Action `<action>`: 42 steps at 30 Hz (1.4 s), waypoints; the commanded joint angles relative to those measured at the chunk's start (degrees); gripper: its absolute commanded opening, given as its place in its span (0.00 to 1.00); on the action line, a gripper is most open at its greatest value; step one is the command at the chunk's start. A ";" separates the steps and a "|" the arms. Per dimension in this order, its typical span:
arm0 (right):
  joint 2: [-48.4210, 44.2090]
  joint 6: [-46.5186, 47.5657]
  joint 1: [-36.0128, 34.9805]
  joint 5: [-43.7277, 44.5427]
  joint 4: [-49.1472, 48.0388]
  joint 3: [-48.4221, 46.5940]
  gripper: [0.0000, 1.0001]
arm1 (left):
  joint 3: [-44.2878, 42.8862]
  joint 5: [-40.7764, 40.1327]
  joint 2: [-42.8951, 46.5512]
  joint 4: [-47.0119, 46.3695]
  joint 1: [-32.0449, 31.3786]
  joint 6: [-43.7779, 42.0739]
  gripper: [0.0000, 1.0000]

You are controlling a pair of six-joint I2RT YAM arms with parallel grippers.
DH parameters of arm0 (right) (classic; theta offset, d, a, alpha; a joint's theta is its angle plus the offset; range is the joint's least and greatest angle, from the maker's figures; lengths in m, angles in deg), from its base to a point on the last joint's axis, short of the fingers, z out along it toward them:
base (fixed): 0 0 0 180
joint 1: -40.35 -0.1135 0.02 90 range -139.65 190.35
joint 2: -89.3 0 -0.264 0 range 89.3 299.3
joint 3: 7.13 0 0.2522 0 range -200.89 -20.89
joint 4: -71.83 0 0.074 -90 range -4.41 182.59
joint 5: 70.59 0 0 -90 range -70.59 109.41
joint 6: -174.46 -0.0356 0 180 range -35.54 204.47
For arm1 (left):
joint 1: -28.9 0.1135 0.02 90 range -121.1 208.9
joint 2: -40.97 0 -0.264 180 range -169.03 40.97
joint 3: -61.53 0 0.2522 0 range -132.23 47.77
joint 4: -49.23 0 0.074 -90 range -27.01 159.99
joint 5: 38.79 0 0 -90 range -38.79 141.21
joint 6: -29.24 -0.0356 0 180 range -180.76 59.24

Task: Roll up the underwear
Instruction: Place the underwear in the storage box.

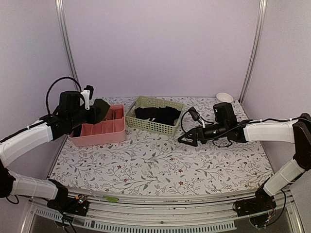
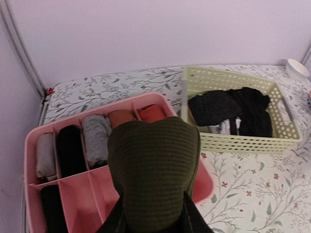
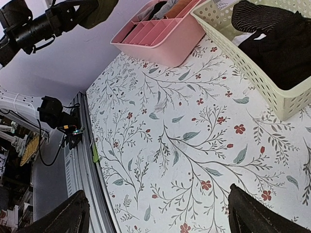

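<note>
Already rolled: left pincer (image 2: 153, 221) clenched on the underwear (image 2: 153, 170) above the pink organizer (image 2: 34, 141); right pincer (image 3: 155, 213) released, empty; stowing probably remains.

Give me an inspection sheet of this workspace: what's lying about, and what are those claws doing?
Surface: floral-patterned tablecloth, lying flat.
Job's things: dark olive ribbed cloth underwear, rolled, held above pink plastic divider tray holding rolled garments.
Clutter: cream perforated plastic basket of black garments; small white bowl, far right.
Grippers: left gripper shut on the underwear; right gripper open, empty, above the surface.
Cables: black cable looped over left arm; another beside right wrist.
Surroundings: pale lilac walls, metal corner posts.
</note>
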 commanded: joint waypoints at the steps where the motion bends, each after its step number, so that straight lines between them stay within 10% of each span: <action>1: -1.94 1.06 0.88 -0.16 -0.74 1.33 0.99 | -4.57 -10.14 -2.48 12.84 7.78 4.55 0.00; 14: -1.31 0.05 0.89 -3.57 -3.29 2.74 0.99 | -6.10 -28.22 -15.92 19.90 11.78 4.23 0.00; 42: 0.73 -0.51 1.17 -5.79 -5.36 5.11 0.99 | -4.81 -5.14 -27.66 5.63 16.89 3.13 0.00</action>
